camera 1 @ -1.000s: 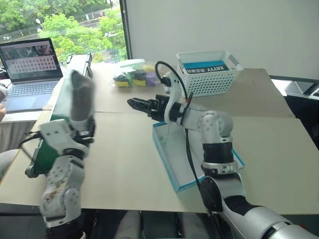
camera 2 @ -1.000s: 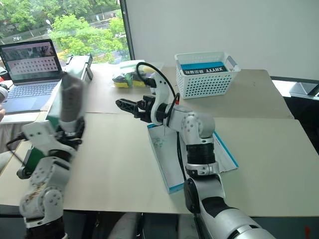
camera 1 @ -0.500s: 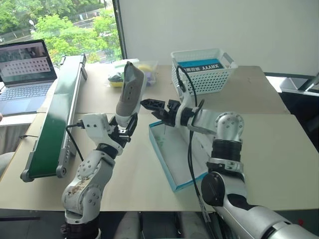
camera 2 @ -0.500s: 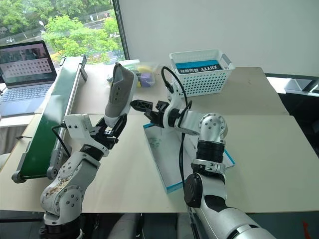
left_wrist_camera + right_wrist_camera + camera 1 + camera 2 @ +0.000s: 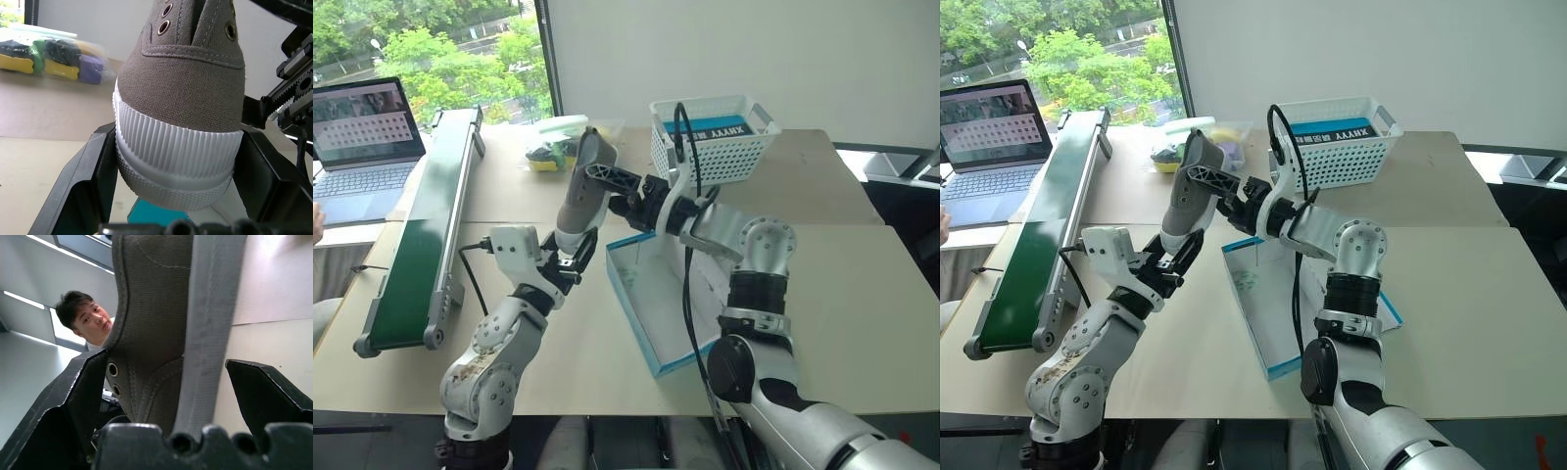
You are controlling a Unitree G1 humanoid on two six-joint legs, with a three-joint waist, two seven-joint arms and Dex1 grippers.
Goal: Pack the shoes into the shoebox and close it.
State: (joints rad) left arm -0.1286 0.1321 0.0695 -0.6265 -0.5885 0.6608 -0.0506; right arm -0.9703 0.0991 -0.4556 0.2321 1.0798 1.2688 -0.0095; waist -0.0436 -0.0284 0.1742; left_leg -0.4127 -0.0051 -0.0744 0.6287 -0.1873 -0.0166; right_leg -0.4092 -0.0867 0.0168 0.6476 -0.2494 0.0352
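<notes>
- I see the table (image 5: pixel 862 323), pale and wide, carrying everything here.
- Along its left edge lies a long green conveyor (image 5: pixel 421 235), with an open laptop (image 5: pixel 357 137) beyond it by the window.
- The shoebox (image 5: pixel 651 313) lies open on the table in front of me, blue walls, white inside, nothing in it that I can make out; my right arm crosses over it.
- A white lattice basket (image 5: pixel 715 137) stands at the far side, well apart from the shoebox, and a clear bag of coloured blocks (image 5: pixel 553 152) lies left of it.
- One grey shoe (image 5: pixel 579 196) is up in the air, above the table just left of the shoebox, standing nearly on end.
- My left gripper (image 5: pixel 570 257) clamps the lower end of the shoe; in the left wrist view both black fingers (image 5: pixel 83 186) press against the ribbed white sole (image 5: pixel 176 161).
- My right gripper (image 5: pixel 607 181) is spread wide around the upper part of the shoe; in the right wrist view the sole sits between the jaws with a clear gap on one side, so I see no grip there.
- A person shows behind the shoe in the right wrist view.
</notes>
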